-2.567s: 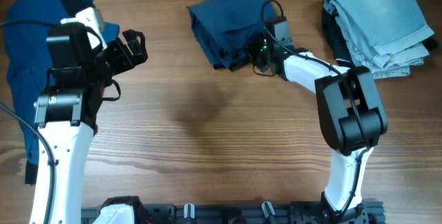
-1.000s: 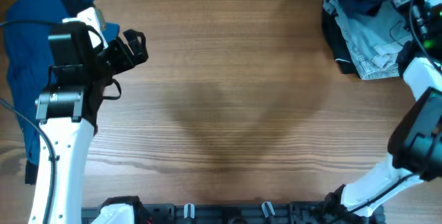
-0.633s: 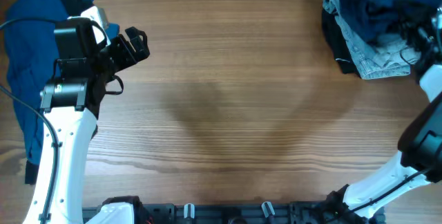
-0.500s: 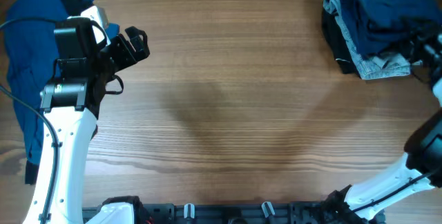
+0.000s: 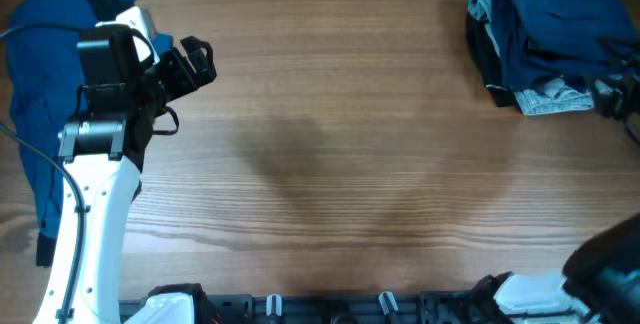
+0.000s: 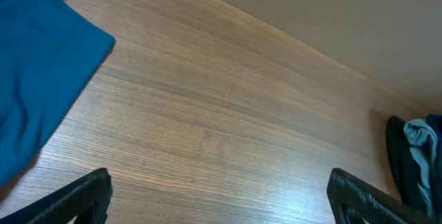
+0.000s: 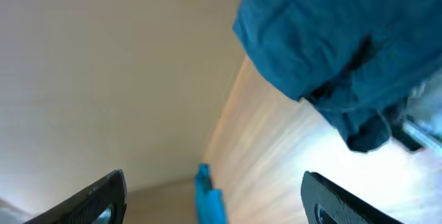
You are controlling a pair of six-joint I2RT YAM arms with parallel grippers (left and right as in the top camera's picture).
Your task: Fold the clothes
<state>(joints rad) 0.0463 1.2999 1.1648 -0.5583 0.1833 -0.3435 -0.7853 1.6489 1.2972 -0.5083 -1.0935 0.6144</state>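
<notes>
Navy shorts (image 5: 555,19) lie atop pale jeans (image 5: 545,97) far right on the bench (image 5: 350,114), left end effector (image 6: 221,195) and right end effector (image 7: 217,196) both released, empty.

White left arm (image 5: 88,219), black joint housings (image 5: 100,64)

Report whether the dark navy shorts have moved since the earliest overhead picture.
Yes. The navy shorts have moved right across the table, from its top centre onto the pale jeans at the top right.

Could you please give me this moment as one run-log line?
navy shorts: atop pale jeans | right gripper: jaws open, empty | left gripper: jaws open, beside bright blue garment
</notes>
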